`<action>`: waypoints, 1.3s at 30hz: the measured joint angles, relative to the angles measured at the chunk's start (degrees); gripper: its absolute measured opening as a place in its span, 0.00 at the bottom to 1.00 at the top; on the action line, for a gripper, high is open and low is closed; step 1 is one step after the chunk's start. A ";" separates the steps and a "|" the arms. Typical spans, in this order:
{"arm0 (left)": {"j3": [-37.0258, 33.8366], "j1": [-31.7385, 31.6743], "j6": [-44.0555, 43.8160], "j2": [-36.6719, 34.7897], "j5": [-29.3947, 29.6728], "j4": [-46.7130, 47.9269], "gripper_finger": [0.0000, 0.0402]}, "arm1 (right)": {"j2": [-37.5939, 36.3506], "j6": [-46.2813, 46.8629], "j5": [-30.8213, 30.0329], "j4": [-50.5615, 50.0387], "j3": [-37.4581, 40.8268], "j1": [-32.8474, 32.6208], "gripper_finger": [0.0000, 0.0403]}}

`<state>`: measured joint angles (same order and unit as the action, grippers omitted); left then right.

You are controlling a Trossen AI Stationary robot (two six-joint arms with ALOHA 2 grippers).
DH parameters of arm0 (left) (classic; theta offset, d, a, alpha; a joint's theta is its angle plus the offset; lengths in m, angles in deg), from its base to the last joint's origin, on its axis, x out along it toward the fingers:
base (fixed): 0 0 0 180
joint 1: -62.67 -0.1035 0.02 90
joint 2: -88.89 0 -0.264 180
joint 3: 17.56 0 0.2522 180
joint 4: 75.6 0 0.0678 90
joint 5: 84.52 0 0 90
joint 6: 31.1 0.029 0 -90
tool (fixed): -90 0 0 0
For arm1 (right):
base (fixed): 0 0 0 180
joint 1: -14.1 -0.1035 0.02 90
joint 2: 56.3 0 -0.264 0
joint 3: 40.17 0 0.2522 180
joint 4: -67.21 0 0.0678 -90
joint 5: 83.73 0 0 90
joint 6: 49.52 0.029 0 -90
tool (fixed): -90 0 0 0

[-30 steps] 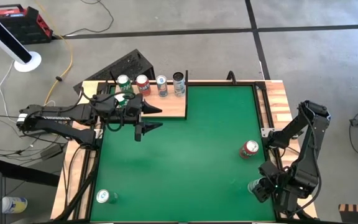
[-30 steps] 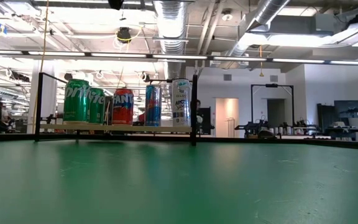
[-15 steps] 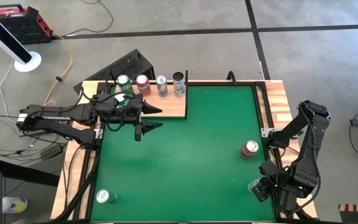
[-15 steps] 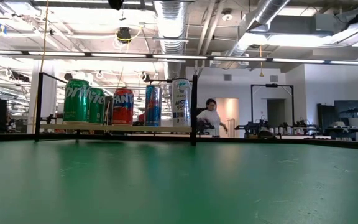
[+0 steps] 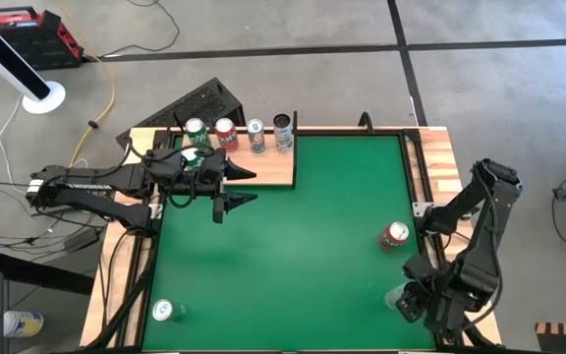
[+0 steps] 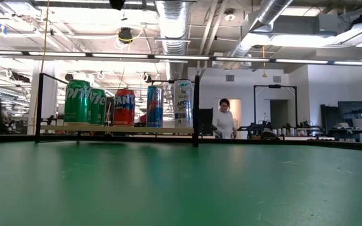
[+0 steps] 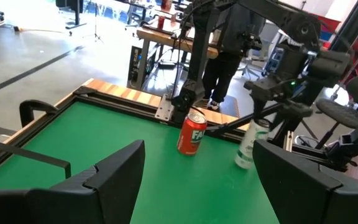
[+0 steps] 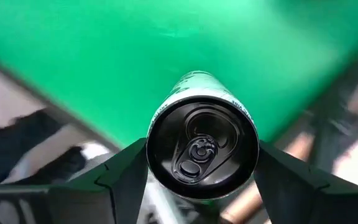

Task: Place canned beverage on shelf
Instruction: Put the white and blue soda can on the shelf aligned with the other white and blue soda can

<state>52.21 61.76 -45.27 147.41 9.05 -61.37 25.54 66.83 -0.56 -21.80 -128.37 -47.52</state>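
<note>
Green can [image 8: 201, 146] — down at the near right corner of the green mat [image 5: 293, 261], well apart from the shelf [image 5: 268, 169]. Held by the right gripper [image 5: 416, 301], one dark finger pressed on each side. Looks tipped a bit in the left wrist view, so likely just coming up off the mat.

Just beside it on the mat, a red can [image 5: 394, 234], standing up and not touched. Far over at the near left corner, one more green-topped can [image 5: 168, 311].

Up at the far left, the shelf with a row of cans [image 5: 239, 130] along its back edge. Bare wood at the front and right part. Right by its front edge, the left gripper [image 5: 234, 205], fingers wide open with nothing in them, waiting.

Looks like the grab-and-lift step. Next, calls for a firm hold and a lift high enough to clear the red can — then a long carry across the mat to the bare wood. Needs care not to bump the row of cans or the waiting left arm.
</note>
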 joint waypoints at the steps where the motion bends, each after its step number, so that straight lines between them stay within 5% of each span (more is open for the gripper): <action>1: 0.00 0.00 0.10 0.00 0.00 0.00 0.71 | -0.04 -2.38 -0.76 0.63 -0.78 1.32 0.69; 16: -0.02 -0.19 11.39 -0.06 -0.76 1.33 0.71 | -0.04 -54.40 -3.68 8.49 -12.06 31.75 0.69; 21: -0.04 -4.10 15.62 -1.56 -8.01 4.17 0.71 | 1.24 -72.86 -3.31 17.36 -16.73 44.67 0.69; 31: -0.04 -17.12 17.66 -5.55 -21.43 12.85 0.71 | 16.96 -101.00 10.07 15.13 -37.25 66.01 0.69; 39: -0.07 -21.55 16.51 -5.88 -22.93 13.98 0.71 | 31.06 -126.80 13.24 3.94 -58.34 75.55 0.69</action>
<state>52.15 40.21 -28.76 141.53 -13.88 -47.40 56.60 -59.96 12.69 -17.86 -186.72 28.04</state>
